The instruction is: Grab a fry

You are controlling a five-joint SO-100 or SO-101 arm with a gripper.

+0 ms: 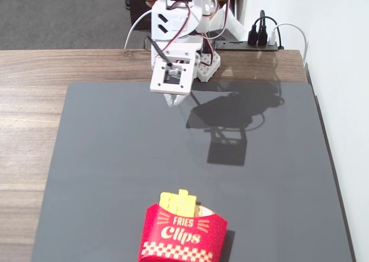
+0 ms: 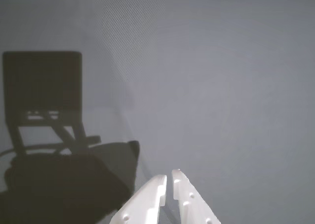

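yellow fries (image 1: 178,201) stand upright in the red carton (image 1: 183,233), near edge of the dark mat (image 1: 115,158) in the fixed view. white gripper (image 1: 171,100) hangs over the mat's far end, well apart from the carton. wrist view: fingers (image 2: 147,199) nearly together, slim gap, holding nothing; arm shadow (image 2: 54,150) on the mat.

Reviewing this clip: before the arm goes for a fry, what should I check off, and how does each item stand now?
1. Fries visible, standing in the red carton: ok.
2. Gripper empty: ok.
3. Fingers open enough to take a fry: not ok, nearly closed.
4. Gripper near the fries: not ok, it hangs at the mat's far end.
5. Mat between them clear: ok.
6. Fries loose in carton: cannot tell.
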